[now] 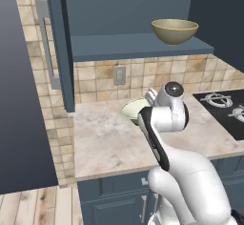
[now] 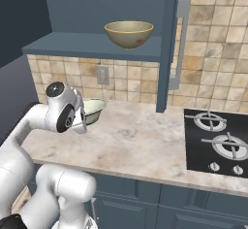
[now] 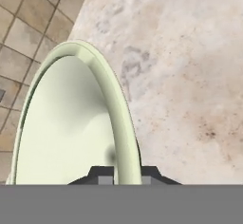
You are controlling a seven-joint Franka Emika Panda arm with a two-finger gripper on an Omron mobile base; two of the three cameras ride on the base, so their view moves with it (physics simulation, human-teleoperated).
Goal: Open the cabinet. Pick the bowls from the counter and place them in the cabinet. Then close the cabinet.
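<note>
Below, marbled counter (image 1: 109,143) against tiled wall (image 1: 102,78)

No text, label, brand, number or sign can be read on anything in these pictures; every surface is plain or merely patterned.

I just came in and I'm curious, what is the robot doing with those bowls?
The robot is putting bowls away in the cabinet, whose doors are open. The yellow-brown bowl already sits on the shelf inside. Now the gripper is down at the pale green bowl on the counter, with a fingertip on each side of its rim, ready to pick it up.
</note>
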